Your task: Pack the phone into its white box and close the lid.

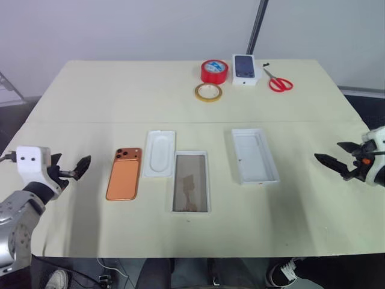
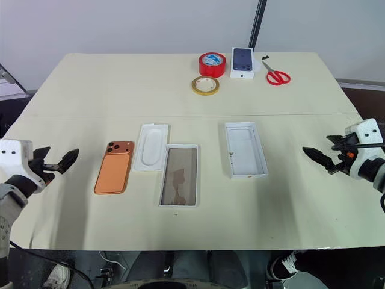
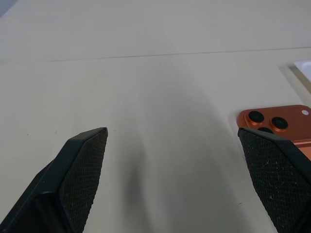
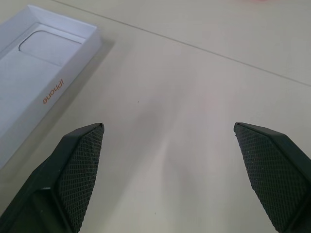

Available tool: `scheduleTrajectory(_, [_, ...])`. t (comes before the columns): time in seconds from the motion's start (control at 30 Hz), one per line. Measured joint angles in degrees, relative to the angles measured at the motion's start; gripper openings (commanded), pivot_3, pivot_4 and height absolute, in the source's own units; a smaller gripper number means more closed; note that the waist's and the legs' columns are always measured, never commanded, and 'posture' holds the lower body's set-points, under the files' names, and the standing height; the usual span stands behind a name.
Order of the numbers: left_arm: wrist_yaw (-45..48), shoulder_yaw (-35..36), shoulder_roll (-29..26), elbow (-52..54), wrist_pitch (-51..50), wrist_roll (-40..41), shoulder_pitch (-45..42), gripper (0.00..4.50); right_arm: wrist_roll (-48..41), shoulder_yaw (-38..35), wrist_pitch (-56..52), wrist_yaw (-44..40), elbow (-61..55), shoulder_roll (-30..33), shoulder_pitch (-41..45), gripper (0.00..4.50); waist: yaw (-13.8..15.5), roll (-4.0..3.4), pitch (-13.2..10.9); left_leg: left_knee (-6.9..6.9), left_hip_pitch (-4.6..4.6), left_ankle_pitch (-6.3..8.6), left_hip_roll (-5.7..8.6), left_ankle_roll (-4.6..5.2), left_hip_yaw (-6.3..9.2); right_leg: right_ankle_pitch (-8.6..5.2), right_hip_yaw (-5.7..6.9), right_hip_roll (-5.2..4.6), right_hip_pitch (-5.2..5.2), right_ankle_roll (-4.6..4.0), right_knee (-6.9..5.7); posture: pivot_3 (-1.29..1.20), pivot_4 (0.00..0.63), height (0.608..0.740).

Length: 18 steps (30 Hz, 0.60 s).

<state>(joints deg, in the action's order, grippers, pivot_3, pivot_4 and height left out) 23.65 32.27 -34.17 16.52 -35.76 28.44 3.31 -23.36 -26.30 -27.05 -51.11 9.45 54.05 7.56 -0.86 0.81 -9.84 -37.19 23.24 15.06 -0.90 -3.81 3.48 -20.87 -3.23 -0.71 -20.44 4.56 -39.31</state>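
1 phone (image 1: 124, 174) flat on surface (image 1: 108, 102), just inward of left gripper (image 1: 72, 170) | 1 white box (image 1: 190, 182), 1 insert (image 1: 159, 153) mid-surface | 1 lid (image 1: 255, 155) inward of right gripper (image 1: 334, 160) | 2 tape rolls (image 1: 212, 79), 1 scissors (image 1: 278, 80) far | both arms low at sides, jaws spread, empty

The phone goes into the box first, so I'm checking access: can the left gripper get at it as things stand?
Probably yes. The left gripper stands open beside the phone, with bare table between them; the moulded insert lies on the phone's far side.
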Motion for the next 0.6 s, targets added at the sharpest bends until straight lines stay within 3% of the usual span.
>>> scheduleTrajectory(0.37, [-0.19,-0.20,0.65,0.47,-0.23,0.58,0.21,4.50,0.05,0.10,-0.15,-0.01,-0.41,-0.01,0.00,4.47,0.01,0.00,0.00,-0.02,0.00,0.00,0.00,0.00,0.00,0.00,0.00,0.00,0.01,0.00,0.00,0.00,0.150,0.740])
scheduleTrajectory(0.6, [-1.08,-4.26,2.67,4.03,-2.05,2.02,-1.43,4.50,-0.41,2.06,-1.55,0.37,-6.23,-0.65,0.51,4.47,0.04,0.00,0.00,-0.03,0.00,0.00,0.00,0.00,0.00,0.00,0.00,0.00,0.02,0.01,-0.01,0.00,0.150,0.740])
